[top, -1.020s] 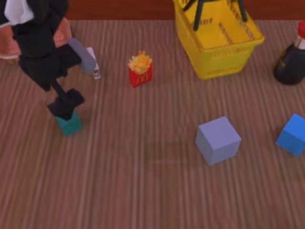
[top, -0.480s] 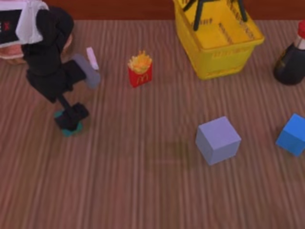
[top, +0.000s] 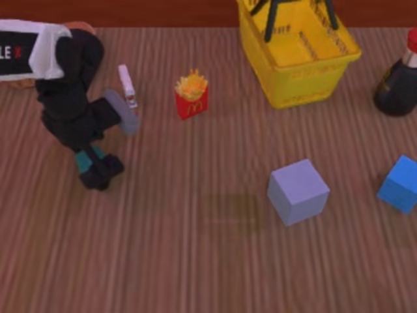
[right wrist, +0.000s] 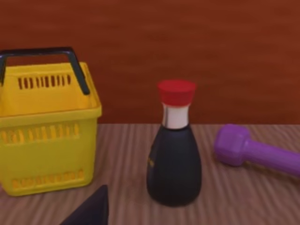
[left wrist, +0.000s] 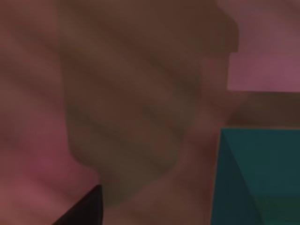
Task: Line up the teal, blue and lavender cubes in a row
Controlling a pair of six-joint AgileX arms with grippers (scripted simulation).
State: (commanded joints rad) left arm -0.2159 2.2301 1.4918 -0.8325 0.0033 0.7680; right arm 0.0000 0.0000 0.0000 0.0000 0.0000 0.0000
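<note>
Three cubes are being shown on a brown striped wooden table: teal cube is under the left gripper (far left), lavender cube and blue cube at right.

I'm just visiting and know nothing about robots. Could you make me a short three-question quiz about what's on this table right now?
1. True or false: the lavender cube touches the blue cube.
2. Which cube is the left end effector down on? A) teal cube B) blue C) lavender
3. Fill in: the fries box stands on the top view's ___ of the yellow basket.

Key
1. False; bare table lies between them.
2. A; only a sliver of teal shows under the arm.
3. Left.
</note>
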